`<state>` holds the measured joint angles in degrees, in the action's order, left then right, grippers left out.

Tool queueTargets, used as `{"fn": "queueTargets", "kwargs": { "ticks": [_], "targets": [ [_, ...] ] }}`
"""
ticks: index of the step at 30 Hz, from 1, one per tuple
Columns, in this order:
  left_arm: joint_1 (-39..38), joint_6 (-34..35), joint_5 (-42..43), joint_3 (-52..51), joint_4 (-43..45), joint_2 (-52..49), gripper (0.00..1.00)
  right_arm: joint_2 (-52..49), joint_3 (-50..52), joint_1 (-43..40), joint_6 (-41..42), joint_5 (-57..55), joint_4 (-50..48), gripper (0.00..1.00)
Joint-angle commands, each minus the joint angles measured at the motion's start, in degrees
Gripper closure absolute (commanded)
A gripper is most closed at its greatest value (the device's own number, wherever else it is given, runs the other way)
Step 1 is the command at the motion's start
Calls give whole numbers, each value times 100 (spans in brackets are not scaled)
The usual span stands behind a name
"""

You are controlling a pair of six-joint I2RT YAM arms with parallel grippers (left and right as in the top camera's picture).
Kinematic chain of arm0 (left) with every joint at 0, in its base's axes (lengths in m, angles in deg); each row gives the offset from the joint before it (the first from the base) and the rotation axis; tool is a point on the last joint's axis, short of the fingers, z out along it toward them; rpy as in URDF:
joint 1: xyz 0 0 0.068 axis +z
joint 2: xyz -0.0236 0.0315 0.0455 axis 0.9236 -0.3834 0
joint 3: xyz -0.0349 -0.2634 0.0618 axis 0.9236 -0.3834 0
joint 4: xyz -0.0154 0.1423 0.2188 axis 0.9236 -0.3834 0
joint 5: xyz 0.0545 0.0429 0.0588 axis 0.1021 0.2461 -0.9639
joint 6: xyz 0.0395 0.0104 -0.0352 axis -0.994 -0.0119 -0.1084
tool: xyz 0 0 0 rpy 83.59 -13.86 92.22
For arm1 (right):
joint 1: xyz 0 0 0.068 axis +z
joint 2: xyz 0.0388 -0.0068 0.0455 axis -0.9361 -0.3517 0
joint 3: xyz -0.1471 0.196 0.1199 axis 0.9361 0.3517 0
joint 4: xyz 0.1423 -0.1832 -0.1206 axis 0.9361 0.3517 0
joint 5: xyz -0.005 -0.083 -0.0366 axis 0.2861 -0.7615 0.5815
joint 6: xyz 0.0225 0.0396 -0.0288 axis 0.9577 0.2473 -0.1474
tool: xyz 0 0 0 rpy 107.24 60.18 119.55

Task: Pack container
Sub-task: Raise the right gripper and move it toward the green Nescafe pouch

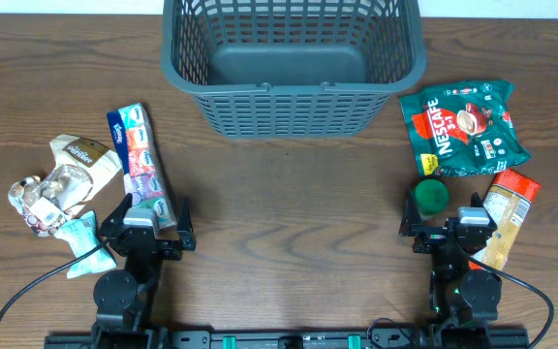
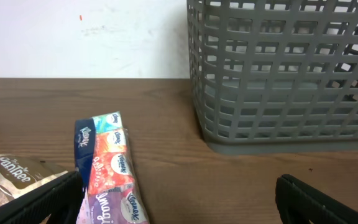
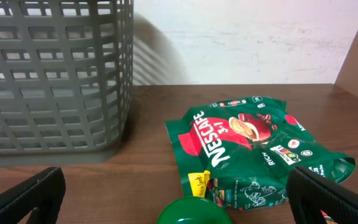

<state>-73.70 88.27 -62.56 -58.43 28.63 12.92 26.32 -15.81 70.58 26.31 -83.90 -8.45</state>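
Watching the feeds, I am seeing the left pincer (image 2: 176, 193) and the right pincer (image 3: 176, 186) both standing wide apart, gripping nothing. The grey lattice basket (image 1: 294, 111) is sitting upright at the far middle of the bench (image 1: 289, 213), with the Kleenex tissue pack (image 1: 141, 160) lying to its left and the green Nescafé bag (image 1: 463, 126) to its right.

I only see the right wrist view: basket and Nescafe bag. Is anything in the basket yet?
Observer: No, overhead shows the basket empty.
Operator: What's on the left side?
Observer: A tissue pack lies by the left gripper.
Operator: Is that gripper open?
Observer: Yes, open, holding nothing.
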Motion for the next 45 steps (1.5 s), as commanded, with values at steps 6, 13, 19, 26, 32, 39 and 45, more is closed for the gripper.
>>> {"fn": "queueTargets", "kwargs": {
  "ticks": [6,13,19,26,32,39,45],
  "targets": [
    [-33,-33,37,-129,-142,39,2,37,17,-48,-42,26,24,1],
    [-33,-33,35,-129,-142,39,1,37,17,-48,-44,24,-4,1],
    [-33,-33,37,-129,-133,39,2,37,17,-44,-42,166,33,1],
    [-33,63,37,-129,-131,39,2,13,15,-50,358,219,39,1],
    [-33,918,31,55,-284,-2,1,-107,-584,-57,678,219,166,1],
    [-28,994,-203,1202,-1036,-592,1,-1381,-2686,-319,621,15,1436,1],
    [-26,997,-308,2507,-1939,-1814,2,-3582,-5093,-605,553,26,3257,1]
  ]
}}
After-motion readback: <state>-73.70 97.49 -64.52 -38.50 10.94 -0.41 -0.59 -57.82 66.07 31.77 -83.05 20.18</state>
